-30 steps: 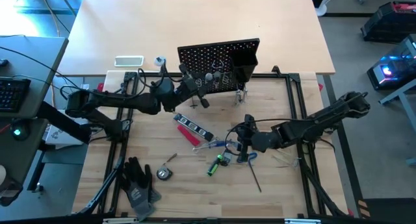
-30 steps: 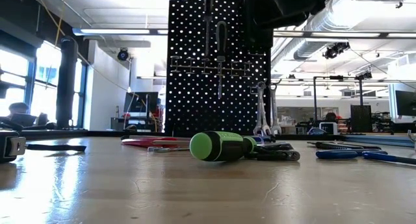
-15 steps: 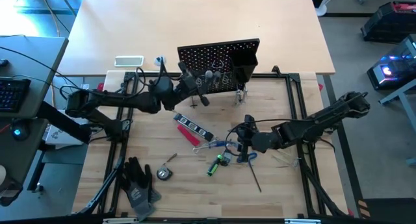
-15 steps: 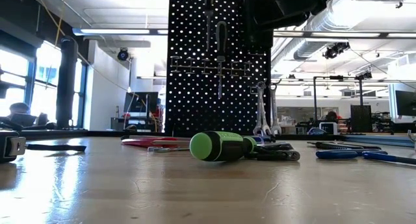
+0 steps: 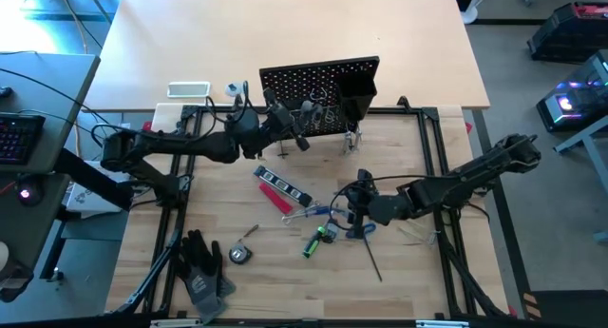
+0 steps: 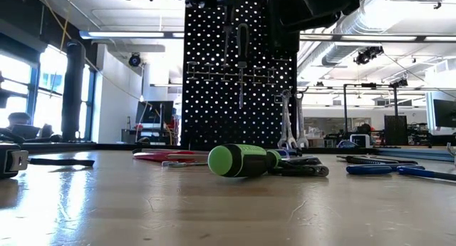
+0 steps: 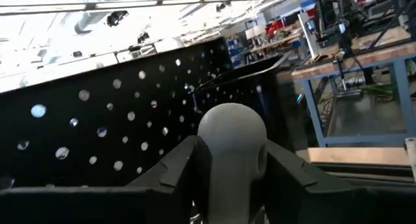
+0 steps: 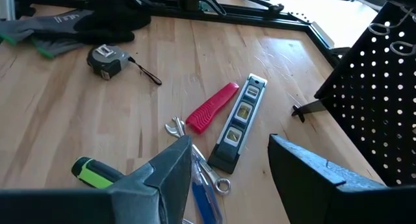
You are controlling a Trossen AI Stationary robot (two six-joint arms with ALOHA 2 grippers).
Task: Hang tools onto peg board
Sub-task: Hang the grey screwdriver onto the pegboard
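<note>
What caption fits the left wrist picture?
Left fingers grip a grey-knobbed tool before the black peg board.

Two dark, jointed robot arms

Left arm [image 5: 180, 147] and right arm [image 5: 456, 185] are matte black, slim-linked with rounded joints; behind the angular black fingers [image 8: 312, 169], thin cables trail.

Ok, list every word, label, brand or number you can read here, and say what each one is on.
None can be read.
Work gloves: pale lettering on one cuff, too blurred to read.
Tape measure: a label on its face, too small to read.
Red-black flat tool: yellowish windows along it, no legible marks.
Peg board: no writing visible.
</note>
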